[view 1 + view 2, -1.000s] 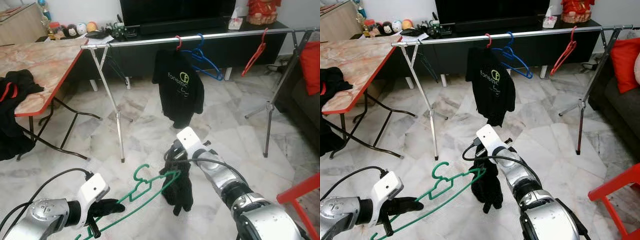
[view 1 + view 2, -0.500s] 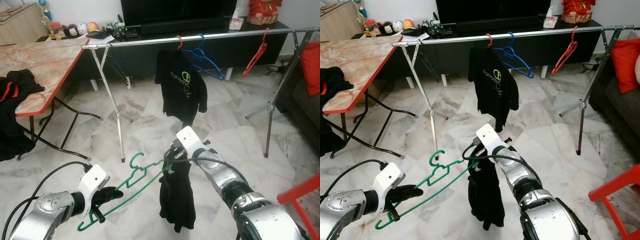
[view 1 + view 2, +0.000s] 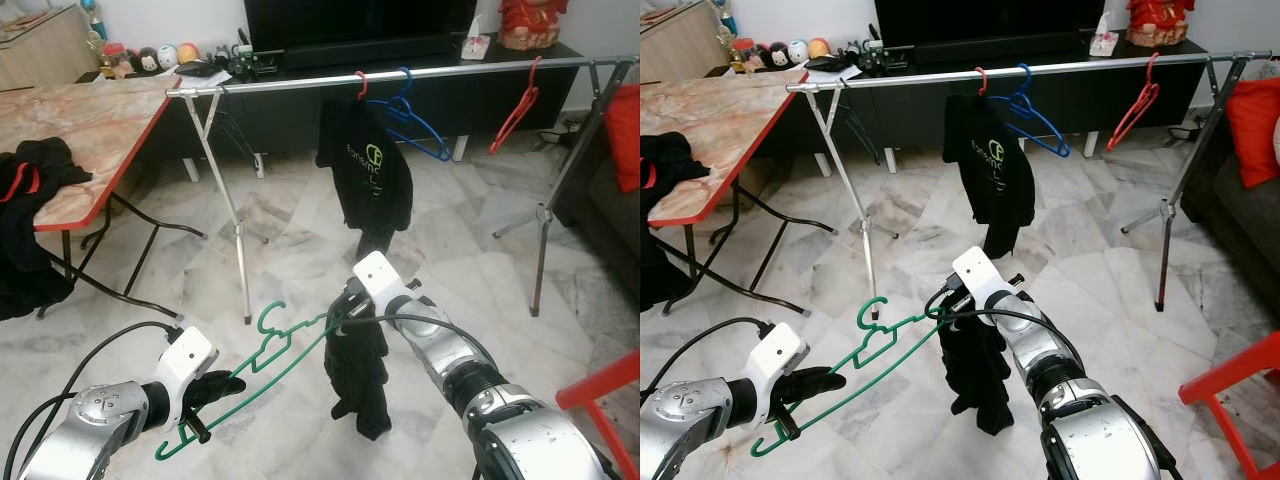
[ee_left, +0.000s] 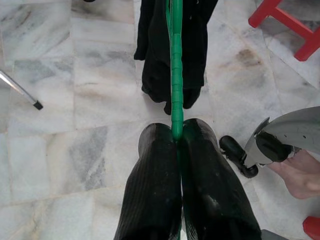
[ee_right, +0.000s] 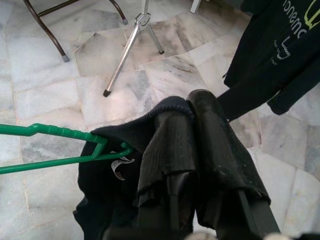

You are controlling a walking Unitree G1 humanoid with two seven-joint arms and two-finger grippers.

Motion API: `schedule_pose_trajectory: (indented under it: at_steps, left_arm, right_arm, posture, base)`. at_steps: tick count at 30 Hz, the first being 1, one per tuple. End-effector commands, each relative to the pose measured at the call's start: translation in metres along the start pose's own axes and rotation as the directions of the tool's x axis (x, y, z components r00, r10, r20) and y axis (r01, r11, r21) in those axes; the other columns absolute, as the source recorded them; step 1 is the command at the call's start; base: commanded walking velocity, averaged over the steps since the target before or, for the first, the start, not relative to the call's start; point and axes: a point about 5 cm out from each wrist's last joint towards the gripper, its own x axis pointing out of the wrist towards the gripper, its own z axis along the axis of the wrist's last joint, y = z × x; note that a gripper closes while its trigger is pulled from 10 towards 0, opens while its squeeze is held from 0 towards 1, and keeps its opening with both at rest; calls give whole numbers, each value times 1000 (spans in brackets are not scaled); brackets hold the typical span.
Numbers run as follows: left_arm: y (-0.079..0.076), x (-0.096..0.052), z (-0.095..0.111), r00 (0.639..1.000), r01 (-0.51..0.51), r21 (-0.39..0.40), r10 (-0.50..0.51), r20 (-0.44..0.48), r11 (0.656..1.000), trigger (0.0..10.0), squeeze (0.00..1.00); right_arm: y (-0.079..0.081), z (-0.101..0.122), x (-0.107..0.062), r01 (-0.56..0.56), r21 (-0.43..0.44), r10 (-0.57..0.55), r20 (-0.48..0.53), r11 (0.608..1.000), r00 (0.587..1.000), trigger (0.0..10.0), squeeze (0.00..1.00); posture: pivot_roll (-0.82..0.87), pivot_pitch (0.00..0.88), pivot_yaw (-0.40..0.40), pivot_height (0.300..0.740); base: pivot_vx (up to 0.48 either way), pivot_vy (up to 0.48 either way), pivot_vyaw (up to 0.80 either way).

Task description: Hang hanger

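Marble floor (image 3: 300, 230) is seen under one clothes rail (image 3: 400, 76) carrying four hangers. Left wrist view: left pincer (image 4: 177, 137) is clenched on one green hanger (image 4: 176, 75). Right wrist view: right pincer (image 5: 192, 107) is clamped on one black garment (image 5: 105, 180) at the hanger's end.

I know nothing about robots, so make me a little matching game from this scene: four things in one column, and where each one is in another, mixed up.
Things:
1. green hanger
2. blue hanger
3. black T-shirt
4. black garment

Places:
A. hanging on the rail from a red hook
B. bare on the rail
C. pinched by the left gripper
D. held by the right gripper

Pairs: 1-C, 2-B, 3-A, 4-D
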Motion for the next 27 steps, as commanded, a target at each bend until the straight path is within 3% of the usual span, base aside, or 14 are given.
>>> schedule_pose_trajectory:
  at_steps: [1,11,14,24,27]
  left_arm:
    - [7,-4,3,999,-32,6,32,13,999,10000,0]
    - [9,-2,3,999,-39,-3,39,24,999,10000,0]
    - [5,8,17,991,114,-1,-114,73,993,10000,0]
    - [2,4,18,988,140,4,-140,72,990,10000,0]
    - [-3,-2,21,979,197,22,-198,57,980,10000,0]
  right_arm:
    - [-1,12,2,-2,-2,2,40,1000,999,10000,0]
    - [-1,11,2,-2,1,2,37,1000,999,10000,0]
    - [0,17,-1,-135,-56,137,25,989,990,10000,0]
    - [-2,18,0,-111,-45,112,29,993,993,10000,0]
    - [-2,21,1,-111,-45,113,35,993,993,10000,0]
  posture:
    - [-33,0,86,740]
    - [-33,0,86,740]
    - [-49,7,83,740]
    - [-44,0,79,740]
    - [-44,0,80,740]
  base:
    - [0,0,0]
    - [0,0,0]
    - [0,0,0]
    - [0,0,0]
    - [0,0,0]
